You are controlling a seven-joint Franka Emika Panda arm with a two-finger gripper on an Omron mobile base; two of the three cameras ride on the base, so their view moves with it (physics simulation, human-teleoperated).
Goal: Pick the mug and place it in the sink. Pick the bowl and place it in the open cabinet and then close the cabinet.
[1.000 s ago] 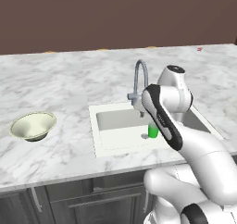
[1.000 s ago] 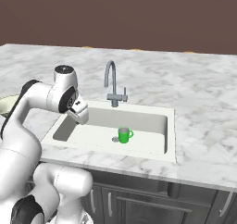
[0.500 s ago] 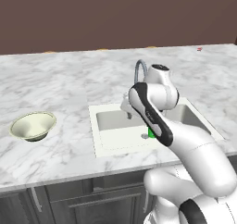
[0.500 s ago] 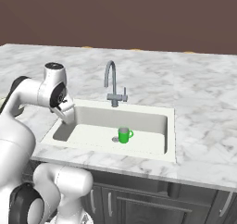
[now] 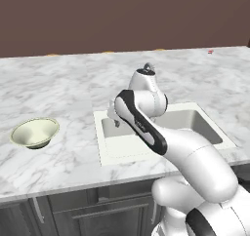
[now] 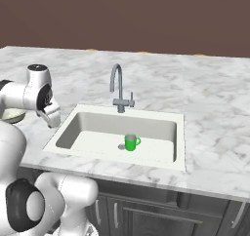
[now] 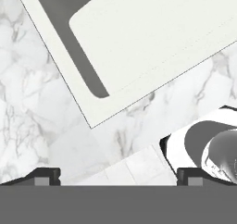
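The small green mug (image 6: 130, 142) stands upright on the floor of the white sink (image 6: 97, 124), beside the drain. My gripper (image 6: 52, 121) hangs open and empty over the counter at the sink's left rim (image 5: 103, 152), pointing down. In the left base view the gripper (image 5: 115, 121) sits at the sink's left edge, and the cream-white bowl (image 5: 35, 131) rests on the counter well to its left. In the hand view, both fingertips (image 7: 44, 176) stand wide apart over marble, with the sink basin (image 7: 152, 42) above them. No open cabinet is in view.
A grey gooseneck faucet (image 6: 116, 86) rises behind the sink. Marble counter (image 5: 58, 88) stretches to both sides and back to a brown wall. Dark under-counter cabinet doors (image 6: 146, 215) run below the front edge. My own arm covers the bowl's upper part in the right base view.
The arm has swung left from over the sink basin to the sink's left rim, nearer the bowl. The gripper stayed open. Mug and bowl have not moved.
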